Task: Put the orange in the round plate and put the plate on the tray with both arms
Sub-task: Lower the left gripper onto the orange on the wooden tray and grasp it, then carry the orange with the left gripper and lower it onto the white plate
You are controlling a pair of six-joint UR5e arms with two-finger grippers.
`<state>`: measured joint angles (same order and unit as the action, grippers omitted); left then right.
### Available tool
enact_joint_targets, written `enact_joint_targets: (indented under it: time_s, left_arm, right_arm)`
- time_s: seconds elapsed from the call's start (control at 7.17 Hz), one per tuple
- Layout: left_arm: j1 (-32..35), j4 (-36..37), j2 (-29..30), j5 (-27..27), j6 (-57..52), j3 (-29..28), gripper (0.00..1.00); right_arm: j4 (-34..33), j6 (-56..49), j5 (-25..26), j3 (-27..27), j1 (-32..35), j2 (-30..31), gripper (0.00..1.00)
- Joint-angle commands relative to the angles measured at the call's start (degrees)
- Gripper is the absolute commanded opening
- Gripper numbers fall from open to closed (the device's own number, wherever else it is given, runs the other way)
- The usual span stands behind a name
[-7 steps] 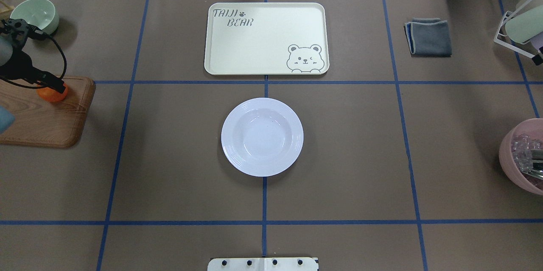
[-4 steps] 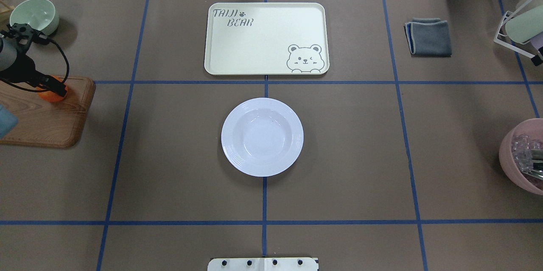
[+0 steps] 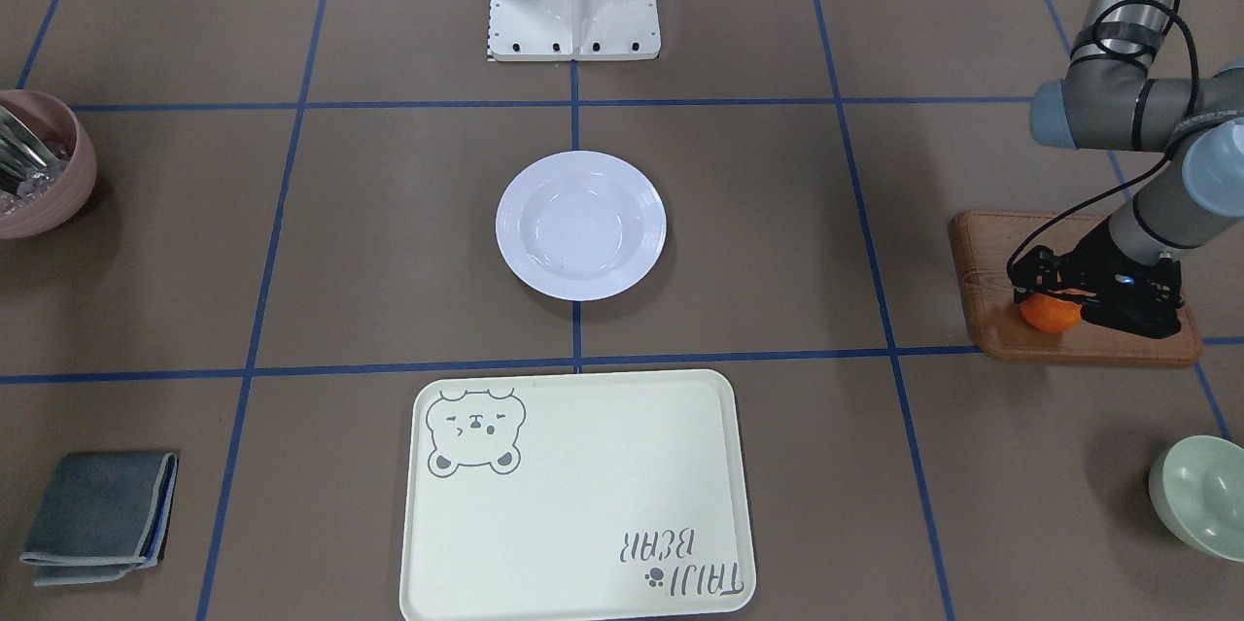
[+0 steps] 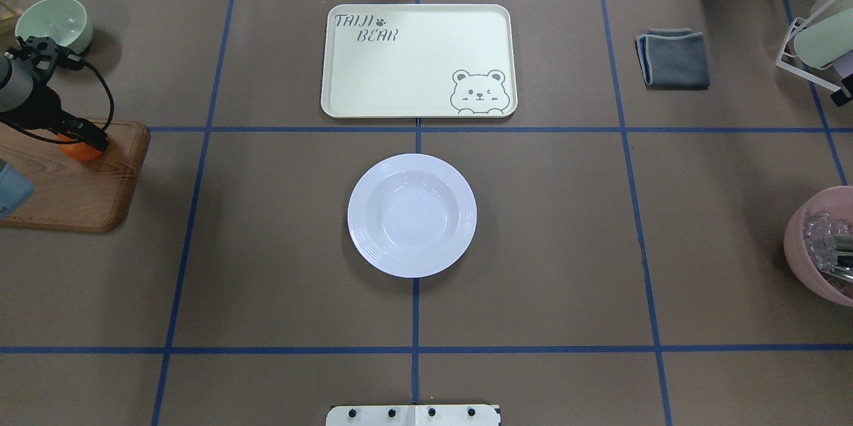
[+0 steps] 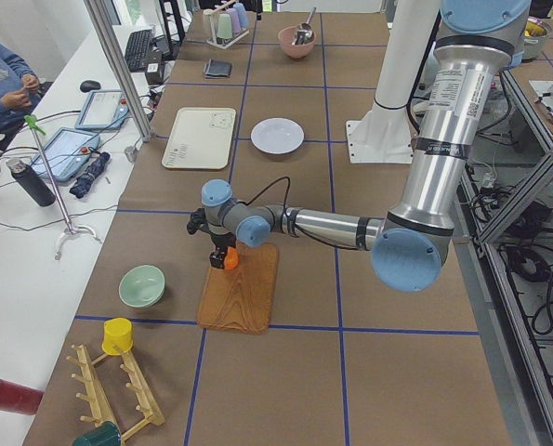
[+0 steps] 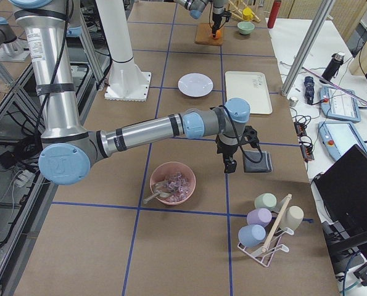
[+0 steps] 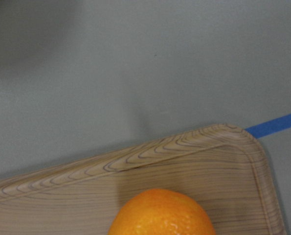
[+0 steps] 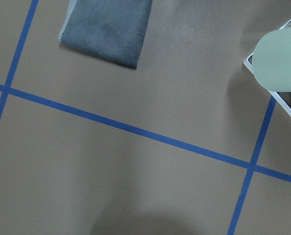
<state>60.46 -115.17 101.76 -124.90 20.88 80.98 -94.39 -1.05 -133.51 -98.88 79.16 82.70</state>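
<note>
Wooden board (image 3: 991,339) carries the orange (image 3: 1050,315) near its edge away from the robot. The left gripper (image 3: 1048,298) is down over it, grip unreadable. The round plate (image 4: 412,215) sits mid-tabletop (image 4: 266,246), the tray (image 4: 418,61) beyond, a gap between. Only the right-end camera catches the right gripper (image 6: 230,164) near the grey cloth (image 6: 260,161); whether it is apart or together, cannot tell.

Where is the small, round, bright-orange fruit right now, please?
The orange fruit sits at the overhead view's far left, on the brown wooden board, beneath the left gripper, near the pale green bowl.
</note>
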Motion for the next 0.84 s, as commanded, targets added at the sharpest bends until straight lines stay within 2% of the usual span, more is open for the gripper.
enact_joint_targets:
  time_s: [0.0,0.28,0.56,0.7]
  left_arm:
    - [0.01,0.73,0.71,-0.68,1.52,0.76,0.0]
    - [0.01,7.19,6.49,-4.8,13.08,3.9,0.0]
    - [-6.97,16.95,11.08,-4.65,25.99,14.07,0.0]
    - [-11.28,20.82,16.57,-3.95,36.06,15.42,0.0]
  right_arm:
    - [0.0,0.96,-0.08,-0.08,-0.14,0.0,1.0]
    - [0.09,1.49,-0.08,-0.17,-0.58,0.0,1.0]
    - [0.09,1.93,0.0,-0.35,-0.67,-0.08,1.0]
    - [0.09,2.02,0.0,-0.35,-0.76,-0.08,1.0]
